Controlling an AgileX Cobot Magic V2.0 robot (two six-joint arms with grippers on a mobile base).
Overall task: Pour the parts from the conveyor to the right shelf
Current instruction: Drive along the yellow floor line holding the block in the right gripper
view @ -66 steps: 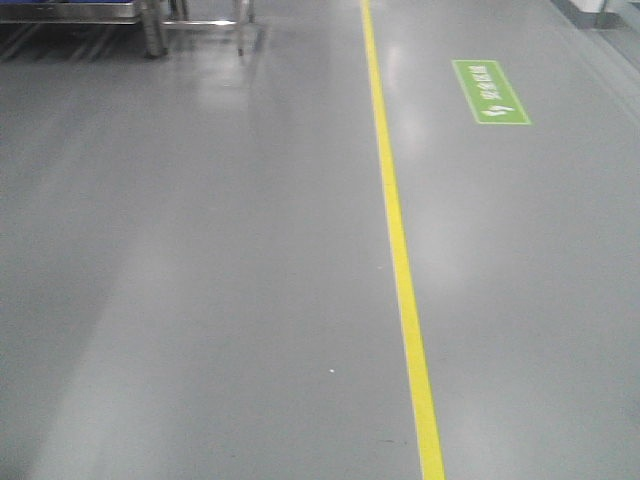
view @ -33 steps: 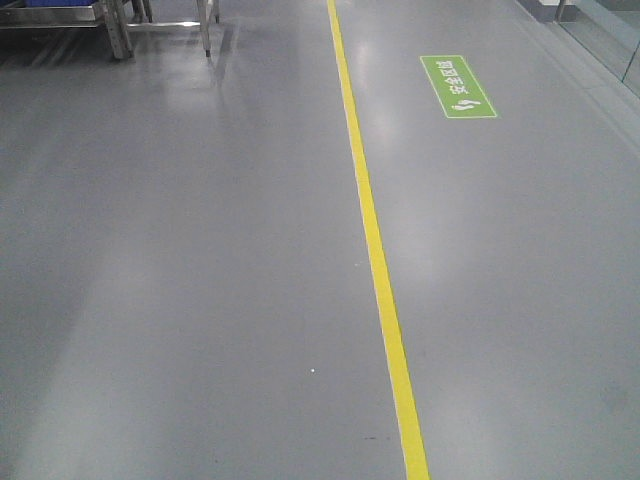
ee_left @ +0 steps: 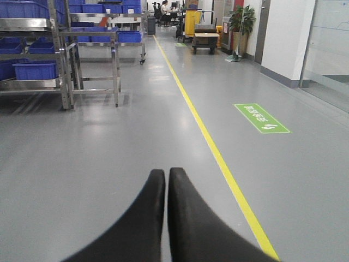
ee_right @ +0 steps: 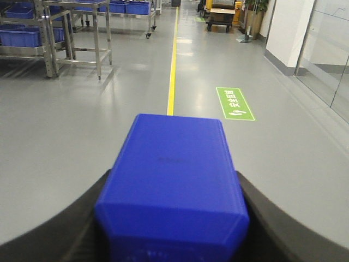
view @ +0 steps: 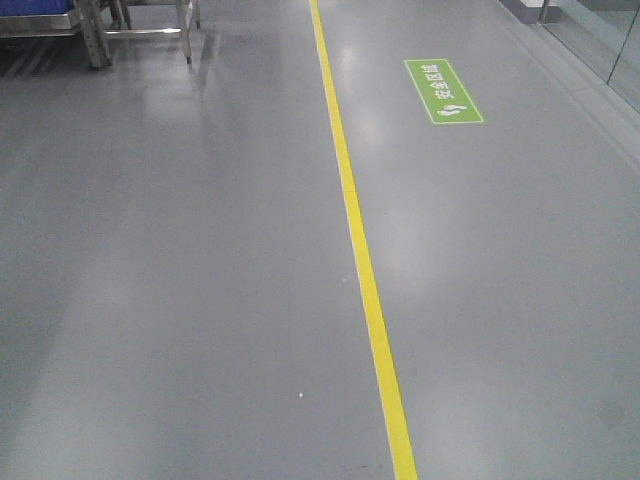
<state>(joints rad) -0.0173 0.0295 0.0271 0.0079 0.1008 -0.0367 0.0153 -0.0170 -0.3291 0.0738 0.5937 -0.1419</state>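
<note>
My right gripper [ee_right: 173, 183] is shut on a boxy bright blue part [ee_right: 174, 158], whose body fills the space between both dark fingers [ee_right: 71, 218]; it is carried above the grey floor. My left gripper [ee_left: 166, 174] is shut with nothing in it, its two black fingertips [ee_left: 155, 188] pressed together. A steel-framed rack with blue bins [ee_left: 32, 71] stands far ahead on the left, also seen as the rack [ee_right: 22, 38] in the right wrist view and as the rack corner [view: 40, 20] in the front view. No conveyor shows.
A yellow floor line [view: 355, 250] runs ahead along the grey floor. A green floor sign [view: 443, 92] lies right of it. A bare steel table frame [ee_left: 95, 65] stands beside the rack. A glass wall [ee_right: 327, 54] borders the right. Carts [ee_left: 204, 38] stand far down the aisle.
In the front view the yellow line, the green sign and the rack legs have all slid to the left. No gripper shows in those earlier frames.
</note>
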